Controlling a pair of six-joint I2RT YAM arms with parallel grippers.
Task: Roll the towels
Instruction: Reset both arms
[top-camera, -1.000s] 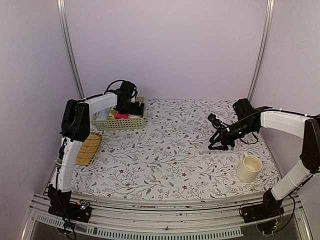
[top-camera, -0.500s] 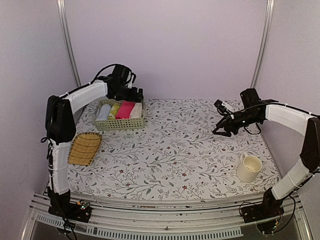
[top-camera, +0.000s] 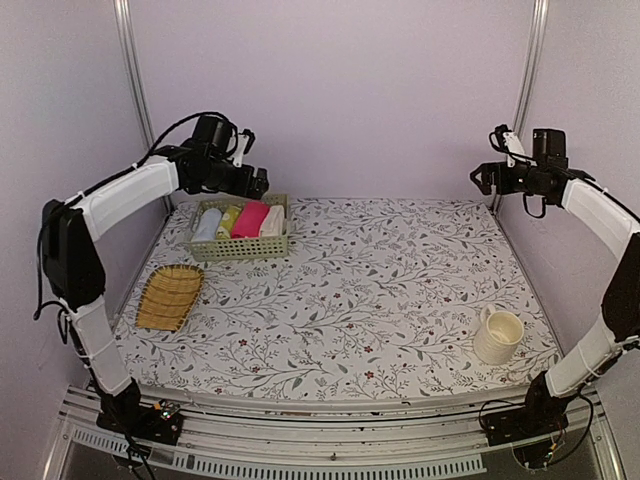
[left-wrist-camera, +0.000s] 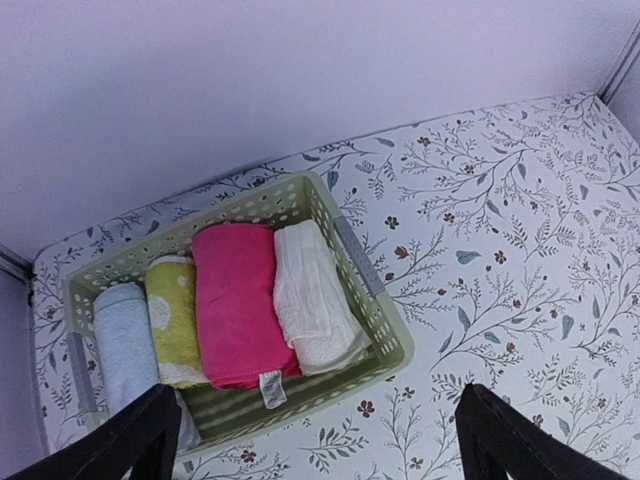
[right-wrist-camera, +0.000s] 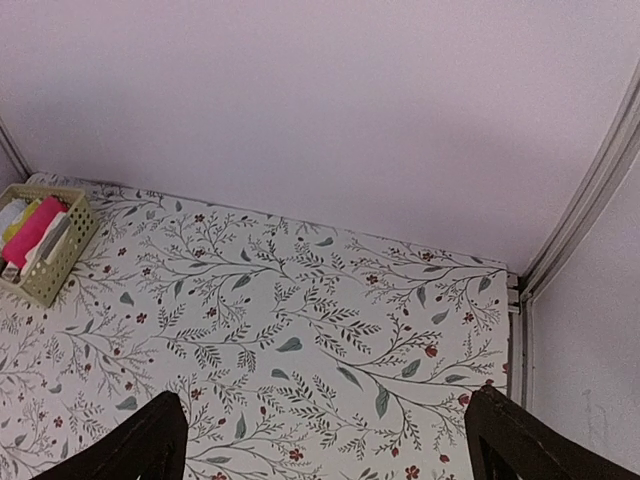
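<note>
Both the pink towel (left-wrist-camera: 240, 300) and white towel (left-wrist-camera: 315, 305) sit rolled in the basket (left-wrist-camera: 385, 325); nothing seems left. Left claw (top-camera: 254, 181) and right claw (top-camera: 484, 178) gape wide, empty.

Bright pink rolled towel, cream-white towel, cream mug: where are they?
bright pink rolled towel (left-wrist-camera: 240, 300), left wrist view, middle of the roll.
cream-white towel (left-wrist-camera: 312, 300), left wrist view, middle of its top.
cream ceramic mug (top-camera: 497, 347), top external view, its outer wall.
</note>
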